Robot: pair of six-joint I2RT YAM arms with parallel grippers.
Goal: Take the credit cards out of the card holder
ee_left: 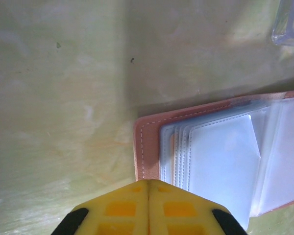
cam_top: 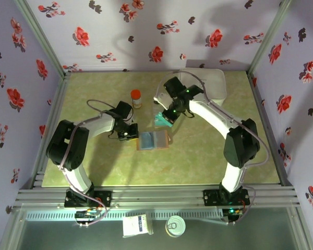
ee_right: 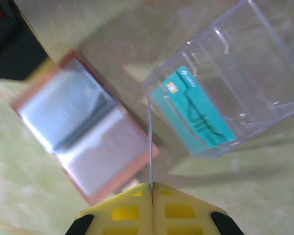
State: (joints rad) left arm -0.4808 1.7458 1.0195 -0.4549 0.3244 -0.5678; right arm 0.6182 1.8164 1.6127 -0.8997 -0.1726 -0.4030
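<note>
The card holder (cam_top: 153, 140) lies open on the green table, brown-rimmed with clear grey-blue pockets (ee_left: 220, 166). My left gripper (cam_top: 128, 134) is shut, its yellow tips (ee_left: 148, 182) at the holder's left edge (ee_left: 146, 142) with nothing between them. My right gripper (cam_top: 169, 115) is shut on a thin credit card seen edge-on (ee_right: 150, 142), held up above the table between the holder (ee_right: 88, 137) and a clear plastic box (ee_right: 245, 73). A teal credit card (ee_right: 201, 110) lies inside that box (cam_top: 160, 120).
A small bottle with an orange cap (cam_top: 136, 98) stands behind the left gripper. A white rounded case (cam_top: 211, 83) sits at the back right. Floral walls and metal posts close in the table on three sides.
</note>
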